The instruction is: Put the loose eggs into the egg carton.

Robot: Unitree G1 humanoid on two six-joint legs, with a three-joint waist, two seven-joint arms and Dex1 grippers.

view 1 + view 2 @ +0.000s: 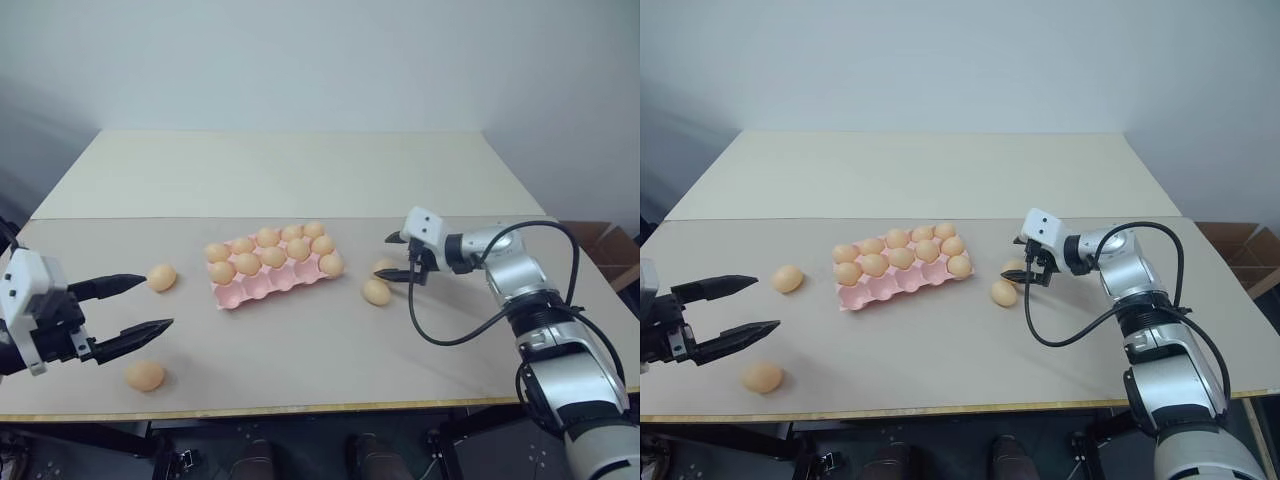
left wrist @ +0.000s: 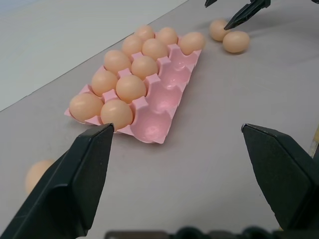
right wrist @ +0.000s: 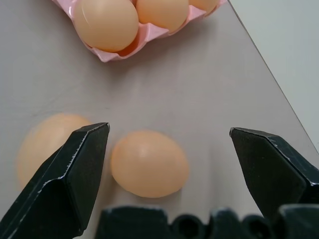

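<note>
Head pair looks down over table [image 1: 300,340]; wrist views sit low, near, both sharing egg carton [image 2: 164,107].

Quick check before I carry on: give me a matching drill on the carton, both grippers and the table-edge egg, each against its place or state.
Things:
1. egg carton
2. right gripper
3. left gripper
4. egg nearest the table's front edge

States:
A. open, at the two eggs right of the carton
B. front row of cups mostly empty
C. lying loose by the left gripper
D. open, raised above the table's left end

Pairs: 1-B, 2-A, 3-D, 4-C
</note>
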